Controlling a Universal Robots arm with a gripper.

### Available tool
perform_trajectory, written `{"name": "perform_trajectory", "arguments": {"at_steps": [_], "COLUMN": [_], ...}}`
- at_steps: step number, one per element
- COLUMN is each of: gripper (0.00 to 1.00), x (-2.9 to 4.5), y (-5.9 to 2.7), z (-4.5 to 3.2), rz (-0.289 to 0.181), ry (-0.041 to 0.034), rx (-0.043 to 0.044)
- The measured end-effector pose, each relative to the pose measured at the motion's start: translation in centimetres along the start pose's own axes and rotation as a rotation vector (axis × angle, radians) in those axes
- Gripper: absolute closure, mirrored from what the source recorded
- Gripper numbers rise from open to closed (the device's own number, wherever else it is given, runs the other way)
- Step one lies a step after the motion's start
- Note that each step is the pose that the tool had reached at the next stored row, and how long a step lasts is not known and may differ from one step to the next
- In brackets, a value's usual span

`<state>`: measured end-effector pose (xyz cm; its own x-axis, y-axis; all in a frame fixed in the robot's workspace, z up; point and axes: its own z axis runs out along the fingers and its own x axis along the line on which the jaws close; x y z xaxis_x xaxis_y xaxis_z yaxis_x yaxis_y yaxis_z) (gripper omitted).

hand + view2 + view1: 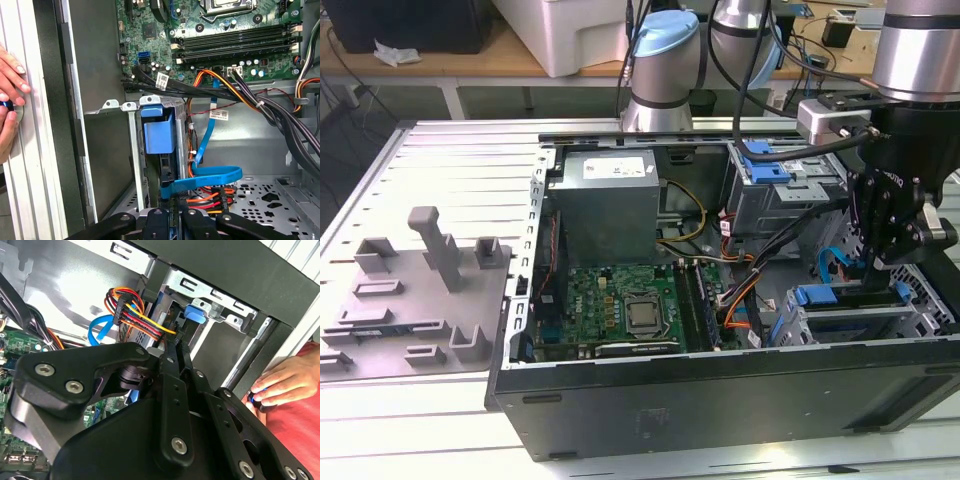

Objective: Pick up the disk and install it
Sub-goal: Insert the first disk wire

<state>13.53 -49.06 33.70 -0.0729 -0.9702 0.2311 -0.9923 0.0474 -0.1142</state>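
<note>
One closed hand (878,275), vertical, tips down at the bay-mounted disk (159,134).

A: Where was the disk (159,134)?
B: Slotted in the metal bay (131,150) w/ blue bracket showing, gripper (172,216) close by. Blue cable (212,176) looped nxt to it, motherboard (220,30) beyond.
A: Anything else?
B: Person's hand (10,82) on the table (30,175) outside the case (55,125).

Pretty tight round the claw (876,272): blue cable (210,176) and orange wire bundle (137,312) crowd right up against the drive cage (132,160). Beside it the case floor (300,200) is open.
</note>
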Motion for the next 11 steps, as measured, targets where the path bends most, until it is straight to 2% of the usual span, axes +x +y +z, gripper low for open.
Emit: {"name": "perform_trajectory", "arguments": {"at_steps": [7, 11], "gripper": [0.83, 0.83], "x": [0.07, 0.14], "y": [0.00, 0.00], "z": [0.03, 0.05], "rz": [0.001, 0.001], "ry": [-0.0052, -0.0055], "rx": [-0.0004, -0.0004]}}
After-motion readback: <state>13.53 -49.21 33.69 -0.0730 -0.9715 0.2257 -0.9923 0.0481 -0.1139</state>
